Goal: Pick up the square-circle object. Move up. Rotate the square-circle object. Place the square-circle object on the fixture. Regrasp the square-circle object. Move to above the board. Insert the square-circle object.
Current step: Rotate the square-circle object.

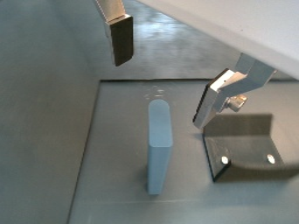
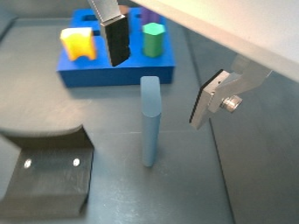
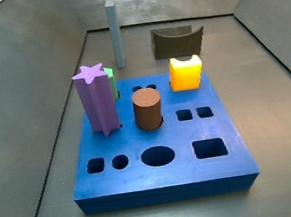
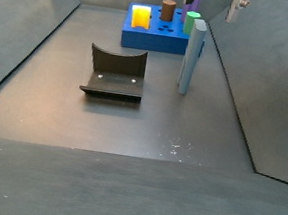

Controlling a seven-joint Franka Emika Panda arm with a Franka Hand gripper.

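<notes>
The square-circle object (image 4: 191, 56), a slim grey-blue peg, stands upright on the grey floor, also seen in both wrist views (image 1: 159, 144) (image 2: 149, 122) and far back in a side view (image 3: 115, 34). My gripper (image 1: 163, 87) (image 2: 159, 92) hangs open above its top end, one finger on either side, touching nothing. In a side view the gripper (image 4: 215, 6) sits at the upper edge. The dark fixture (image 4: 116, 72) (image 1: 246, 149) (image 2: 47, 171) (image 3: 176, 42) rests on the floor beside the peg. The blue board (image 3: 164, 169) (image 4: 156, 43) (image 2: 117, 74) lies close by.
In the board stand a purple star peg (image 3: 96, 102), a brown cylinder (image 3: 148, 110), a yellow block (image 3: 187, 72) (image 2: 77, 44) and a green peg (image 2: 153, 39). Sloping grey walls (image 4: 36, 34) enclose the floor on all sides.
</notes>
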